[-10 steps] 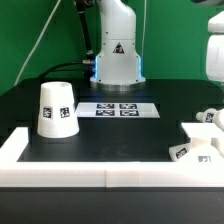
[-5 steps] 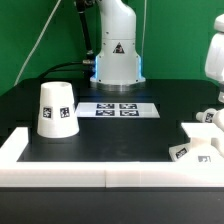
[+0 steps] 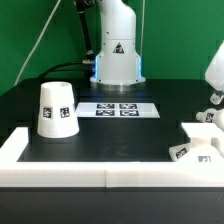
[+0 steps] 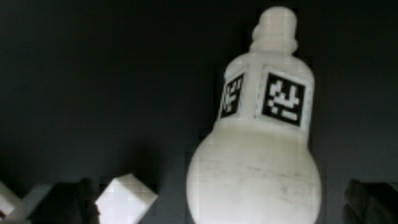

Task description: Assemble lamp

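The white bulb (image 4: 267, 130) fills the wrist view, with two square tags on its neck. It lies between my gripper's (image 4: 217, 205) two dark fingers (image 4: 63, 200), with gaps on both sides, so the gripper is open above it. In the exterior view the gripper (image 3: 213, 96) hangs at the right edge, just above the bulb (image 3: 210, 115). The angular base block (image 3: 200, 143) lies in front of it at the right. The tapered shade (image 3: 57, 108) stands at the left, wide end down.
The marker board (image 3: 119, 109) lies flat at the table's middle, in front of the white robot pedestal (image 3: 117, 50). A raised white border (image 3: 90, 170) runs along the table's front and left edges. A white angular piece (image 4: 128, 198) shows beside the bulb.
The arm at the exterior view's right edge has shifted slightly. Shade, base and marker board have not moved.
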